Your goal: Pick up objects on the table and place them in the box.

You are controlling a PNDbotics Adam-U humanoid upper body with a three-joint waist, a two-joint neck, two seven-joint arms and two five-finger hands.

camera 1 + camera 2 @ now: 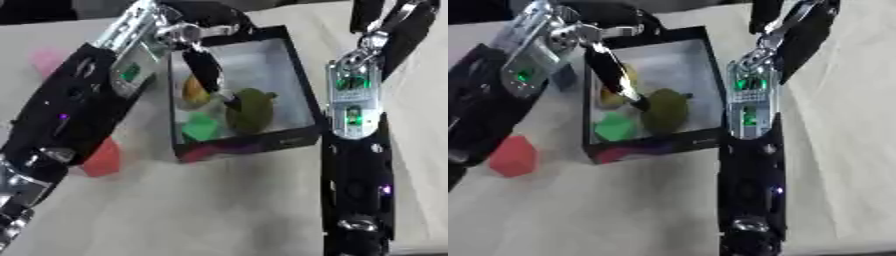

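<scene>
The left hand (pixel 614 75) reaches straight, relaxed fingers into the black open-topped box (pixel 302 85), above the olive-green rounded object (pixel 251 109) inside; placing looks finished. Next: withdraw and fetch the red block (pixel 514 156) left of the box. The right hand's fingers can't be fully made out

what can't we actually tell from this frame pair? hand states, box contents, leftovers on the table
- Right robot hand: cut off by the top edge in both views; only partly visible.
- Left robot hand: fingers reach into the box; they are above the olive-green object, not touching it.
- Yellow object: partly behind the fingers.
- Green object: looks like a block.
- Red object: left arm covers part in left eye view.
</scene>
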